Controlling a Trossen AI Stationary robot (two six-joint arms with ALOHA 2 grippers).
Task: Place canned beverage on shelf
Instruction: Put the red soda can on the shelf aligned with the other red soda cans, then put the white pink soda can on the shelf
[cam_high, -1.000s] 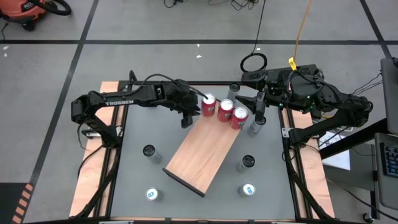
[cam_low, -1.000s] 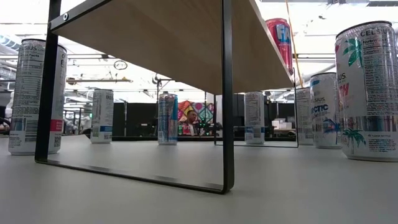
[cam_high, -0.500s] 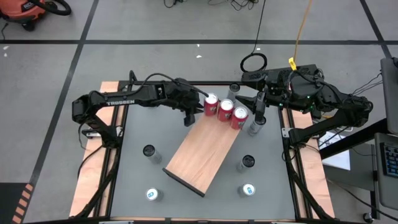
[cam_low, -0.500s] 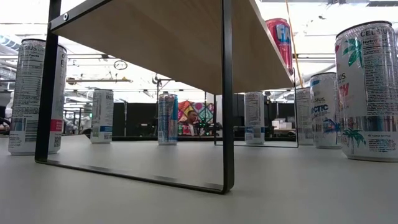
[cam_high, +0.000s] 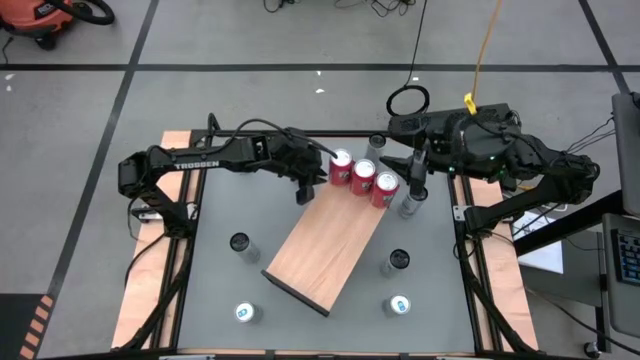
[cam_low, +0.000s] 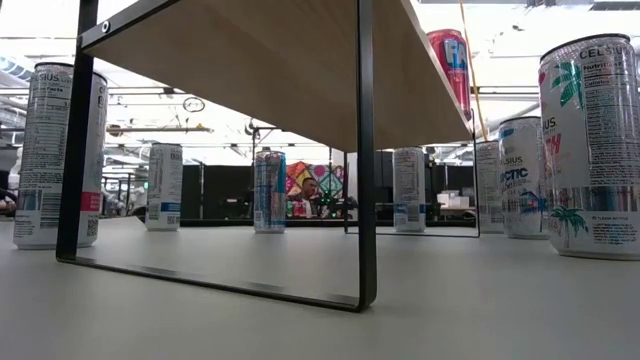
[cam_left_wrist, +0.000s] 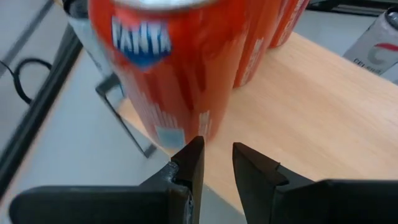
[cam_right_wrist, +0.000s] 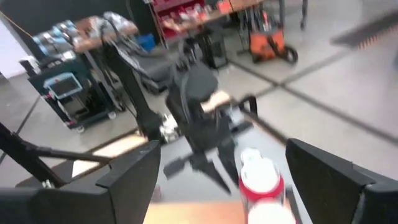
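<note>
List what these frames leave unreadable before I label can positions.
- Shelf top, low view: seen from beneath, so only one red can shows.
- Nearest red can's base, left wrist view: blurred; hidden by the left gripper.
- Table cans' brands, high view: too small.
- Right gripper, right wrist view: blurred.

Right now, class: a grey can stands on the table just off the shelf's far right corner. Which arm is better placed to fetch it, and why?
Probably the right: its open right gripper hangs beside the grey can, while the left gripper sits across the shelf.
</note>
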